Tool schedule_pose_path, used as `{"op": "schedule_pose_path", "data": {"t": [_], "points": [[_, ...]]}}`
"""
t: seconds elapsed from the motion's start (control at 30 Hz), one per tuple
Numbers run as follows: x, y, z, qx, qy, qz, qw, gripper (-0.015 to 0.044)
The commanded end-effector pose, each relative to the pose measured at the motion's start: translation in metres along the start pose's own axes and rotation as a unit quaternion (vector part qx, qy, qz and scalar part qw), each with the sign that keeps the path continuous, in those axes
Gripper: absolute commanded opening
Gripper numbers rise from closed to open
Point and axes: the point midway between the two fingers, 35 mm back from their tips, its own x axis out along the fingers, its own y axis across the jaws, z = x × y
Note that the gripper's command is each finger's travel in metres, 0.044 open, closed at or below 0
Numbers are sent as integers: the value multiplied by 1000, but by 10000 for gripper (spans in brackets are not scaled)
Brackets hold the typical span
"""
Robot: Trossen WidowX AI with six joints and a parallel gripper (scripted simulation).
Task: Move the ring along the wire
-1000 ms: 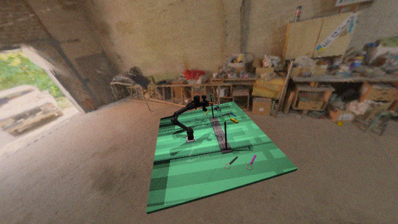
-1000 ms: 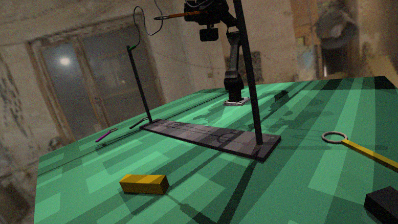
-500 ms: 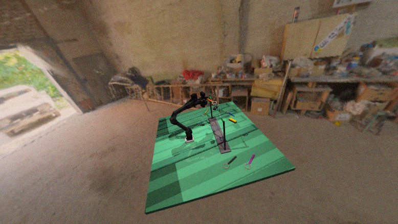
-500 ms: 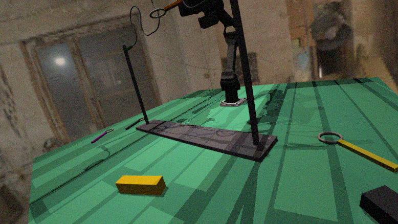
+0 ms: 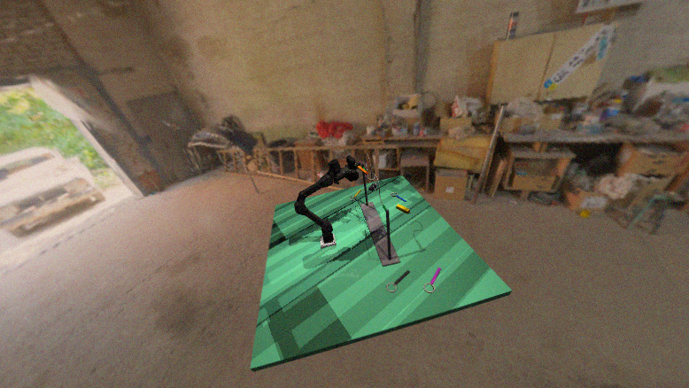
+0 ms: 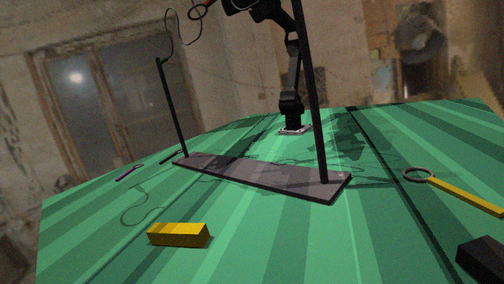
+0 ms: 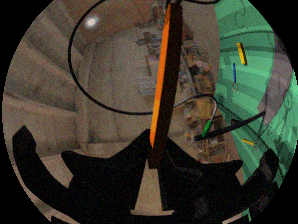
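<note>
My gripper (image 5: 358, 166) (image 7: 153, 133) is shut on the orange handle (image 5: 362, 169) (image 6: 208, 2) (image 7: 161, 85), high above the base (image 5: 391, 259) (image 6: 247, 170). The ring (image 6: 195, 19) is at the handle's far end. In the exterior view the thin grey wire (image 6: 179, 33) (image 7: 69, 54) crosses the ring's opening beside a bend; whether they touch I cannot tell. One green part (image 6: 162, 61) sits atop a post (image 6: 172, 109) (image 5: 388, 236). The other green part (image 7: 207, 128) is at the other post (image 5: 365, 190) (image 6: 311, 91) (image 7: 230, 131). The fingertips are outside the exterior view.
A yellow block (image 5: 403, 208) (image 6: 177, 234) (image 7: 242, 53), a black block (image 6: 482, 257) and rings with yellow (image 6: 465, 195), blue (image 5: 398, 197) (image 7: 234, 72), black (image 5: 401, 277) and purple (image 5: 436, 275) handles lie around the base. The wire loops close to the handle in the wrist view.
</note>
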Motion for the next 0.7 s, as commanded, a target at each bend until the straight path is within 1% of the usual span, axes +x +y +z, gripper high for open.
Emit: {"op": "schedule_pose_path", "data": {"t": [0.0, 0.37, 0.67], "points": [[-1, 9, -1, 12, 4, 8, 1000, -150], [-2, 15, 0, 2, 3, 2, 1000, -150], [-2, 14, 0, -43, -3, -22, 999, -150]]}}
